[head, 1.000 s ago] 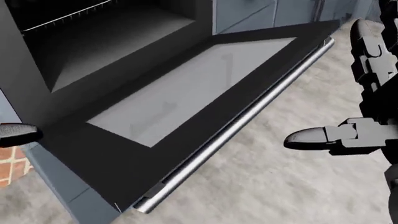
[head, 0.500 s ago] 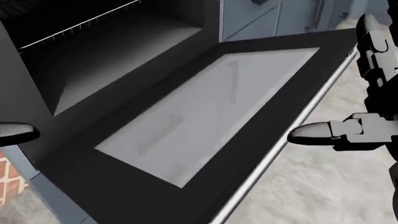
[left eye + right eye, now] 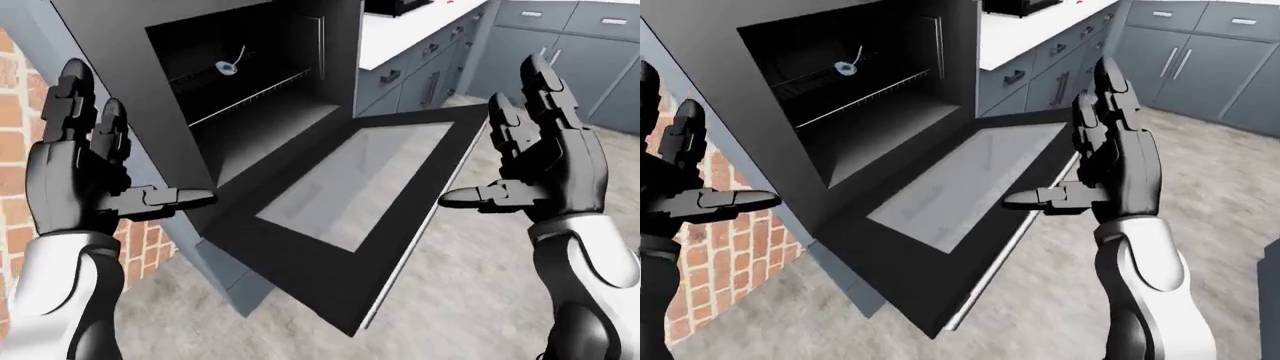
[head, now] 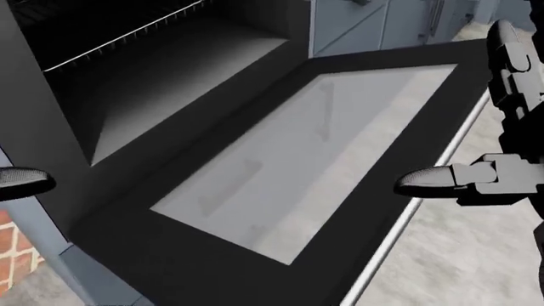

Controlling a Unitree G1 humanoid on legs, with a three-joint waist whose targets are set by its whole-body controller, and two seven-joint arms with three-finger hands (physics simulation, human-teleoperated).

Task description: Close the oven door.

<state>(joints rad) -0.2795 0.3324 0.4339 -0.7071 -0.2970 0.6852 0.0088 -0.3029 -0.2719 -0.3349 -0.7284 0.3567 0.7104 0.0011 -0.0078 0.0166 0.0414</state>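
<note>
Across the head view the whole picture has slid: the oven door (image 4: 280,172) now fills more of the frame, its bar handle (image 4: 408,229) has run off toward the lower right, and the patch of floor seen a second ago has shrunk, which reads as the camera leaning closer, not the door swinging. Both hands have kept almost the same places in that view. The door hangs fully down, level, with its glass pane facing up and the oven cavity (image 3: 240,90) with its wire rack (image 3: 240,96) gaping beyond it. The right hand (image 3: 545,161) is raised with fingers spread and thumb jutting toward the door; it holds nothing and hovers just above and outside the handle edge, apart from it. The left hand (image 3: 85,169) is likewise splayed and empty, well off the door's other side, level with the oven's side wall and near the brick wall (image 3: 725,262). Neither hand touches the door. The step in hand looks like the approach, with no closing begun. The next move probably calls for lowering the right hand below the handle edge, getting the fingers under the bar or the door's lip, then lifting upward and pushing toward the cavity until the door stands upright and shut; the left hand could help steady the lift.
</note>
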